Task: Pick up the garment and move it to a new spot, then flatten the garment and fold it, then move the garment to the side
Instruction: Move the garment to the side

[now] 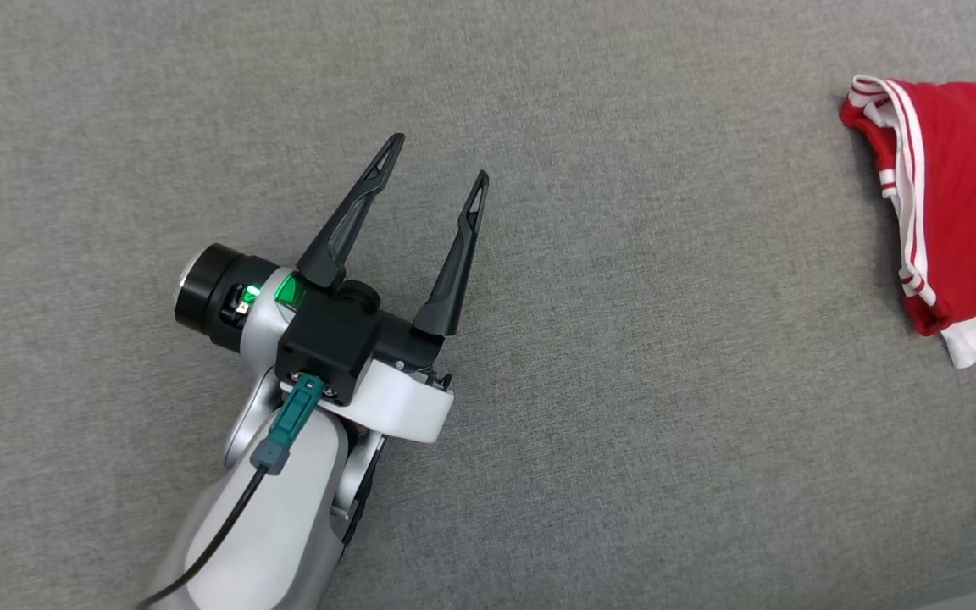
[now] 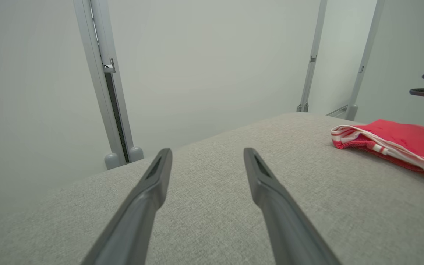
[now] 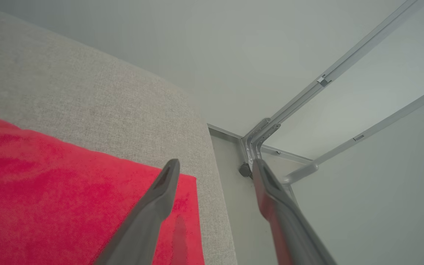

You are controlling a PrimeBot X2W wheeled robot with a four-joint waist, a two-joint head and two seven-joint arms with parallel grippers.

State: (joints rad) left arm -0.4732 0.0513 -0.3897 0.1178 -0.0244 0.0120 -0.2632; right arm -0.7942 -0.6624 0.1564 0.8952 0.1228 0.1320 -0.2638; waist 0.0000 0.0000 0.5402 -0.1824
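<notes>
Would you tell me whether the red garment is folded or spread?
Folded: the red garment lies compact, with striped hems stacked in layers along its edge.

The garment was laid at the far right of the surface, well apart from the left gripper, which was held over the surface left of centre. The right gripper was held above the garment's corner, by the surface's edge. Posts were seen behind the surface.
</notes>
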